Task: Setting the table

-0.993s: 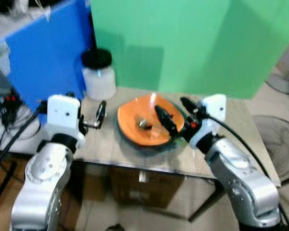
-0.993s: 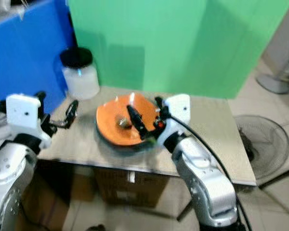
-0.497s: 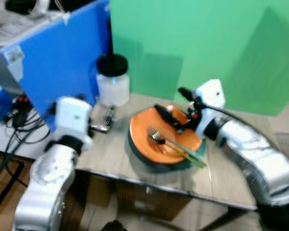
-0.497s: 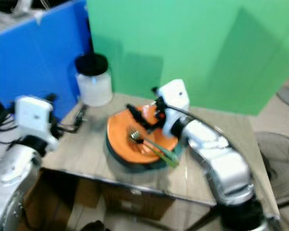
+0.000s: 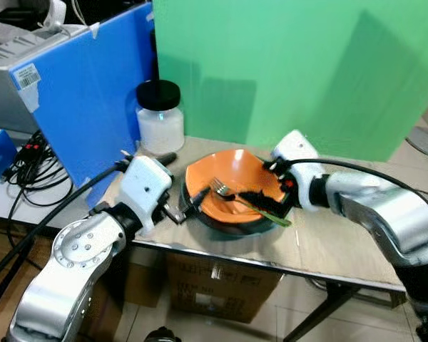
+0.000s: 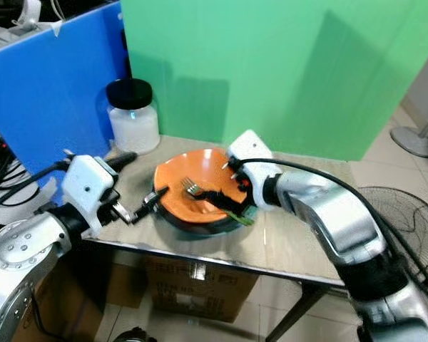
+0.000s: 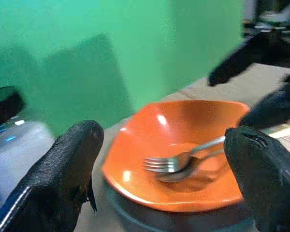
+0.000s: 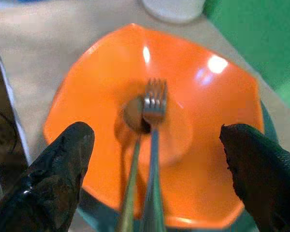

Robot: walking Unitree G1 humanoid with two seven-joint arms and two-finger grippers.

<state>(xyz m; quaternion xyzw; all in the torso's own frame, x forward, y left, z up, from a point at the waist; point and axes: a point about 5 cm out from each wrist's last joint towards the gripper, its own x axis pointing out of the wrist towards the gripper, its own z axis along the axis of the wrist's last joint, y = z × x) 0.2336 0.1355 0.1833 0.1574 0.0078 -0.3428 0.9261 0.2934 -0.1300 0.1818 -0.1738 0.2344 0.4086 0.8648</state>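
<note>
— Far left first?

— Blue board (image 5: 85, 92) standing behind the tabletop (image 5: 328, 242), then a white jar with a black lid (image 5: 159, 117) just in front of the green backdrop (image 5: 292, 71). Parked at the back, likely to keep the front free for the place setting.

— And the left gripper (image 5: 187, 206)?

— Fingers spread, holding nothing, tips just short of the bowl's near-left edge. Looks posed to steady or take the rim, though only a guess.

— The bowl itself?

— Orange bowl (image 5: 232, 187), many-sided, glossy with bright highlights, sitting on a dark plate (image 5: 232, 226) near the middle of the tabletop. Inside, a fork (image 8: 153, 104) and a spoon (image 8: 133, 116), heads together at the bottom, handles running out over the right rim; green tint on the handles (image 5: 271, 211).

— Right side?

— Right gripper (image 5: 260, 198) low over the bowl's right half, fingers wide apart either side of the cutlery, clamping nothing. Probably lined up to pick the fork and spoon out and lay them beside the plate.
</note>
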